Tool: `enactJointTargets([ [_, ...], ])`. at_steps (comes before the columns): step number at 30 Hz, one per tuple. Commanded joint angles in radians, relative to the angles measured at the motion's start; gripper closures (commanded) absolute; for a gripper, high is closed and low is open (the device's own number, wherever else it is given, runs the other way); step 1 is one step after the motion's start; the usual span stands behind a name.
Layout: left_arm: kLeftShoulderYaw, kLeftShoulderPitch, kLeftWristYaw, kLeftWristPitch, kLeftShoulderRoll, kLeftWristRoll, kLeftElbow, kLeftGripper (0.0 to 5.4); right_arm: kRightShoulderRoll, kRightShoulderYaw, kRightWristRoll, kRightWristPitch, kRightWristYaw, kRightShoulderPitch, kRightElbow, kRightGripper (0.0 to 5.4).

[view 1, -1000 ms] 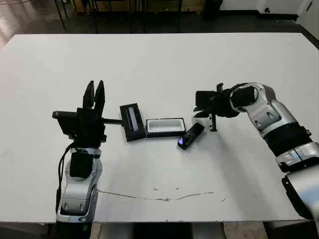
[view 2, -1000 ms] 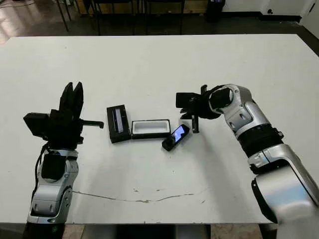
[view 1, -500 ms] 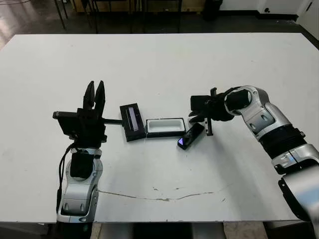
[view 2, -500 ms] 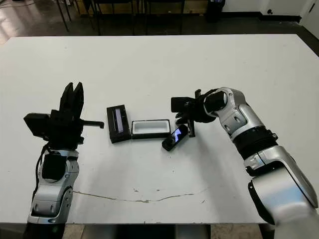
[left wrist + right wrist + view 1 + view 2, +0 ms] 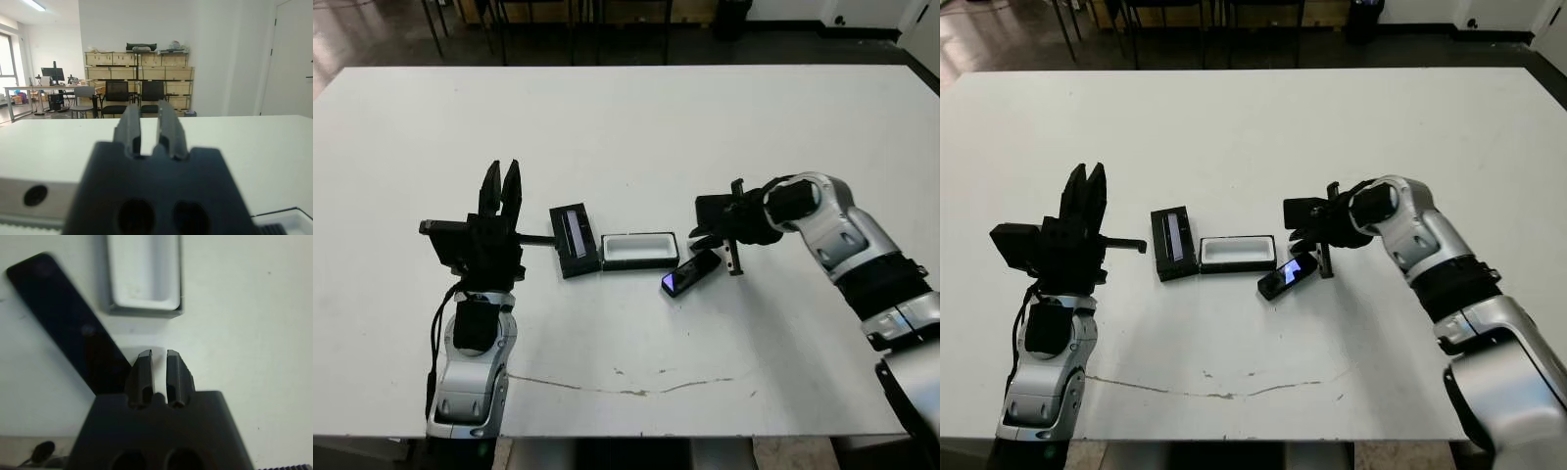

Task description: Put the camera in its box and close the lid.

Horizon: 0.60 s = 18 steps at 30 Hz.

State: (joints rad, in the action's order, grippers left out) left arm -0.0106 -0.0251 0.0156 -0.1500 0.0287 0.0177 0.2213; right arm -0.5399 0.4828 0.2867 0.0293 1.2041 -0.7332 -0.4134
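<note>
The camera (image 5: 690, 274), a slim black bar with a blue-purple patch at its near end, lies slanted on the table just right of the box (image 5: 638, 250). The box is a black tray with white lining, and it is open and empty. The lid (image 5: 574, 240), flat and black with a grey strip, lies against the box's left end. My right gripper (image 5: 735, 262) points down at the table beside the camera's far end, shut, with nothing between its fingers (image 5: 145, 369); the camera (image 5: 73, 333) passes just beside them. My left gripper (image 5: 500, 182) points forward, roughly level, left of the lid, shut and holding nothing.
The white table (image 5: 626, 127) stretches wide behind the objects. A thin dark crack line (image 5: 636, 387) runs near its front edge. Chairs and wooden crates (image 5: 142, 73) stand beyond the far edge.
My right gripper swung left toward the camera, then drew back right and lower. The camera's far end has shifted, so it lies at a flatter slant. The left arm has not moved.
</note>
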Motion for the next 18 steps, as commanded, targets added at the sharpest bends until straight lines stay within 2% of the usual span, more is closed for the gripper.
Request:
enactJointTargets([
  [1,-0.001,0.020,0.001,0.016,-0.003,0.002,-0.006,5.38,-0.046,-0.005,-0.021,0.006,0.040,0.063,0.045,5.40],
  [10,0.000,0.019,-0.003,0.018,-0.008,-0.002,-0.002,5.38,-0.129,-0.028,-0.078,-0.054,0.094,0.170,0.157,5.40],
  [16,0.000,0.014,-0.005,0.024,-0.009,-0.003,-0.004,5.38,-0.161,-0.065,-0.141,-0.042,0.098,0.232,0.219,5.40],
  [18,0.001,0.012,-0.005,0.030,-0.007,-0.006,-0.003,5.38,-0.173,-0.071,-0.152,-0.074,0.100,0.249,0.259,5.40],
])
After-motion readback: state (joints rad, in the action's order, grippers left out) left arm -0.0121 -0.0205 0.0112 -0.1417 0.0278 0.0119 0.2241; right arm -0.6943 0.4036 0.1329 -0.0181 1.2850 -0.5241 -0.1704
